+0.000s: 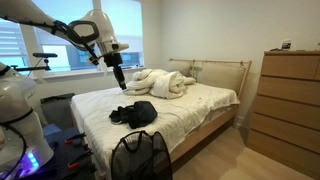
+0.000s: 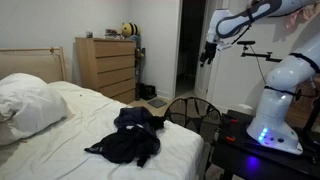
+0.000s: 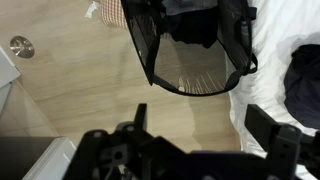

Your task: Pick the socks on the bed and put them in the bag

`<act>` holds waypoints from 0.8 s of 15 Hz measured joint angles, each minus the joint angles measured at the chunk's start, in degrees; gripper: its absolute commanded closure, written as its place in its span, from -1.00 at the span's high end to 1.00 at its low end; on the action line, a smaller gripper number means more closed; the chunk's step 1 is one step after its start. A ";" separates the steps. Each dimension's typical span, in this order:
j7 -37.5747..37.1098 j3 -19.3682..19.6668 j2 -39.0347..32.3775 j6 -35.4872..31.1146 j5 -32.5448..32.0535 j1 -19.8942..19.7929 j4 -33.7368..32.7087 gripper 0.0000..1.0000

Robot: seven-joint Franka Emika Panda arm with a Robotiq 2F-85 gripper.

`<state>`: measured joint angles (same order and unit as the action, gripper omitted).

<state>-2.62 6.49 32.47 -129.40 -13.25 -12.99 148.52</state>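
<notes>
Dark clothes (image 1: pixel 134 113) lie heaped near the bed's (image 1: pixel 195 112) foot edge (likely soft, light, floppy); pinch a raised fold with your wide-open, empty gripper (image 1: pixel 119 82).

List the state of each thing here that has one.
tool: open, empty, up in the air
dark clothing: crumpled heap on the bed, not held
mesh bag: upright on the floor, mouth open
duvet: rumpled by the headboard
dresser: drawers shut
</notes>
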 measured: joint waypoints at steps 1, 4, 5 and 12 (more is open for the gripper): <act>0.00 0.00 0.00 0.00 0.00 0.00 0.00 1.00; 0.00 0.00 0.00 0.00 0.00 0.00 0.00 1.00; 0.00 0.00 0.00 0.00 0.00 0.00 0.00 1.00; 2.49 -0.16 -1.36 0.77 0.29 2.79 0.00 1.00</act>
<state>-0.13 6.33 31.10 -128.63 -12.96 -10.19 148.52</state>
